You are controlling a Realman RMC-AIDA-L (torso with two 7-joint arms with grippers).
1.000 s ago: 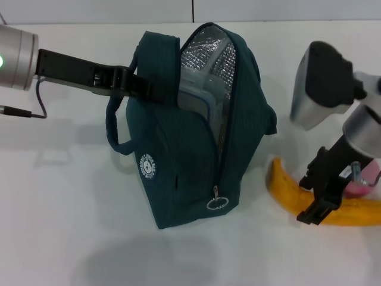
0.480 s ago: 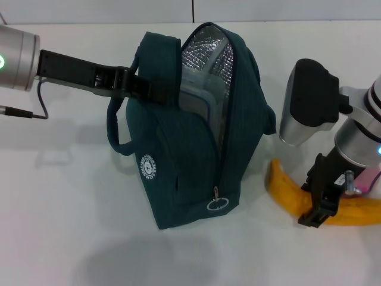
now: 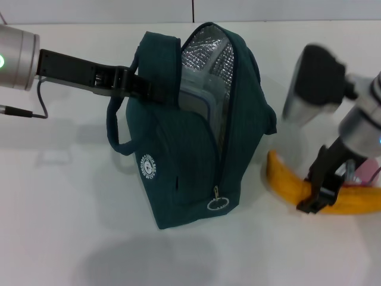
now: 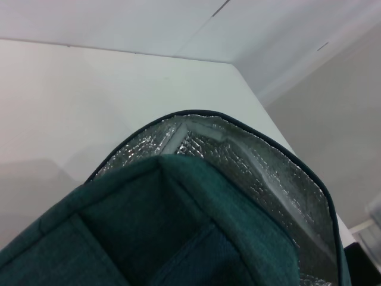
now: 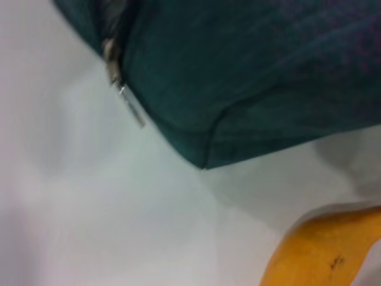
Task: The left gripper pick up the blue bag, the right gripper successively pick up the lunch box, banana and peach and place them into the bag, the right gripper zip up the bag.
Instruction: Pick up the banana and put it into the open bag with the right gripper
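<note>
L claw (image 3: pixel 143 88) clamped on teal-blue fabric bag (image 3: pixel 190 167) handle; R claw (image 3: pixel 315 199) at 3 o'clock, closing round curved yellow banana (image 3: pixel 286 185).

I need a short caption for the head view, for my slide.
Left gripper holds the open blue bag; right gripper at the banana.

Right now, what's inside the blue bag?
Inside the blue bag, the lunch box stands against the foil lining. Its lower part and the bag's bottom are hidden by fabric.
</note>
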